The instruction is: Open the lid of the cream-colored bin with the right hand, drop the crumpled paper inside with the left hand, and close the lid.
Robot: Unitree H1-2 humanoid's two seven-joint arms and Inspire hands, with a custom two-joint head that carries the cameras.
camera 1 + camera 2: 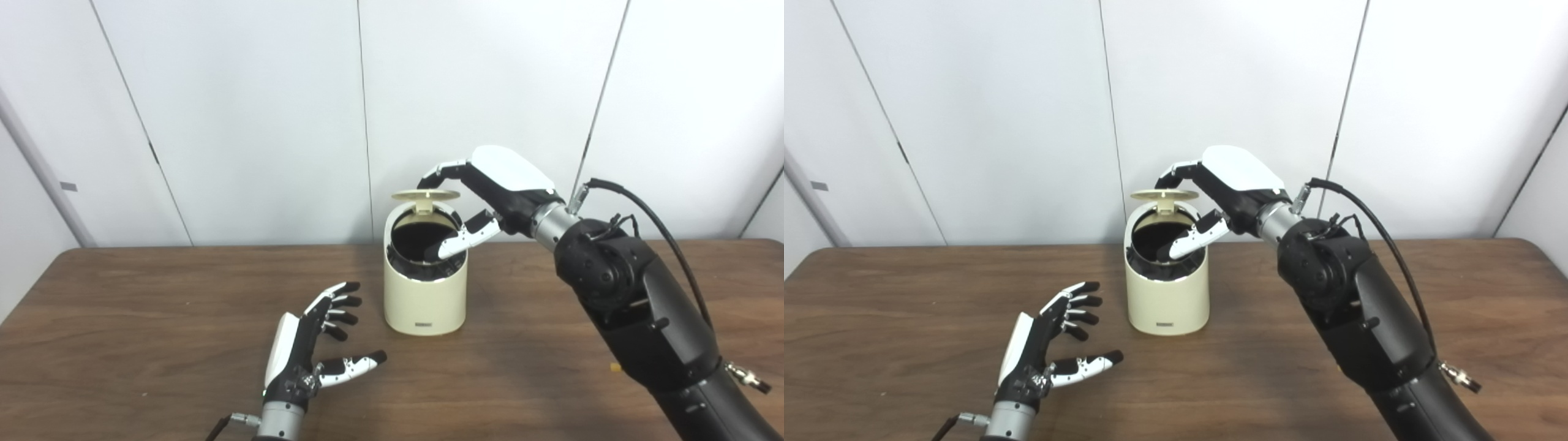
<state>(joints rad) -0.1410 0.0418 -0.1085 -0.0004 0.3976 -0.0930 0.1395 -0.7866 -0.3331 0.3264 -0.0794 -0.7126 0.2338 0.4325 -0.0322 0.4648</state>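
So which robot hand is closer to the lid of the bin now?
The right robot hand: its fingers reach the raised lid at the top of the cream bin. The left robot hand is open, low over the table, in front and left of the bin.

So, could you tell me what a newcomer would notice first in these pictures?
First the right hand at the back of the table, its fingers on the raised lid of the cream bin, thumb over the dark opening. Then the left hand, open and empty, nearer the front, left of the bin. No paper shows.
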